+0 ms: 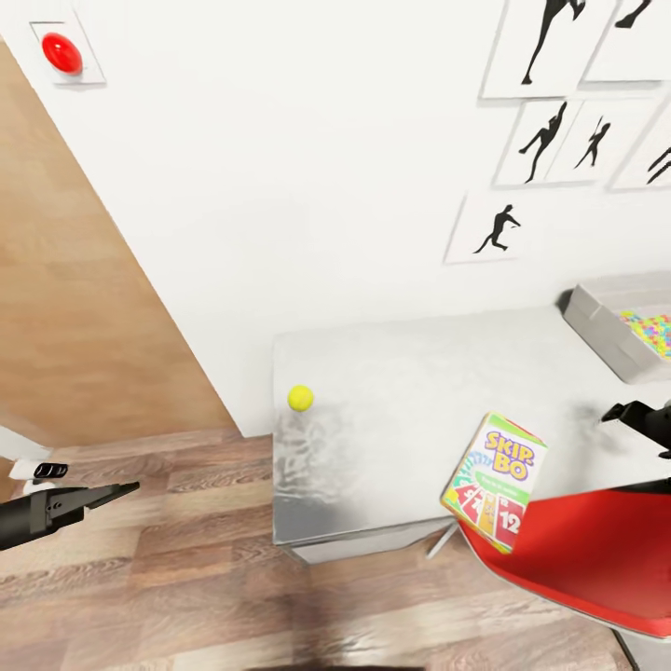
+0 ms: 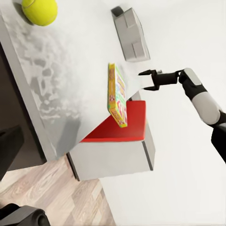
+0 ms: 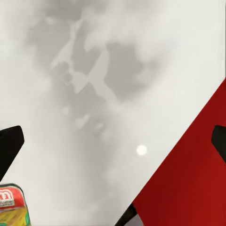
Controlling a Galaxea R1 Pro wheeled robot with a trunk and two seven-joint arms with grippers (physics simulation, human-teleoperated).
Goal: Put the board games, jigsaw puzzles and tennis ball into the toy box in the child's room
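Note:
The tennis ball (image 1: 299, 398) (image 2: 40, 10) rests near the left edge of the pale grey table (image 1: 401, 373). A Skip-Bo board game (image 1: 496, 480) (image 2: 117, 96) lies at the table's front edge, its lower end hanging over a red chair. The grey toy box (image 1: 606, 331) (image 2: 131, 35) stands at the back right with a mosaic jigsaw puzzle (image 1: 650, 332) inside. My left gripper (image 1: 116, 492) hovers open over the floor, left of the table. My right gripper (image 1: 634, 431) (image 2: 142, 80) is open and empty above the table, right of the Skip-Bo box, whose corner (image 3: 12, 207) shows in the right wrist view.
A red chair (image 1: 587, 550) (image 3: 188, 188) is tucked against the table's front right. White wall with black silhouette posters (image 1: 559, 140) runs behind the table. A wooden door (image 1: 84, 308) and a red wall button (image 1: 61, 52) are at the left. Wood-plank floor (image 1: 186, 578) lies in front.

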